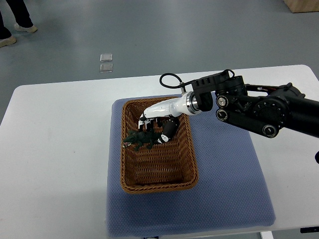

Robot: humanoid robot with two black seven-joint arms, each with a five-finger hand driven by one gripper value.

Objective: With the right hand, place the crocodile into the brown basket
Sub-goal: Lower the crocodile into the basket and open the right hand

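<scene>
A dark green toy crocodile (139, 139) is held in or just over the brown wicker basket (184, 172), toward its far left part. My right hand (154, 125), white with black fingers, reaches in from the right and holds the crocodile. Its fingers (169, 129) curl down around the toy's back end and grip it. The black right arm (259, 107) stretches across the table's right half. No left arm shows.
The basket stands on a blue-grey mat (224, 169) in the middle of a white table (55, 149). A person's feet (15, 27) stand on the grey floor at the far left. Two small clear squares (105, 62) lie on the floor beyond the table.
</scene>
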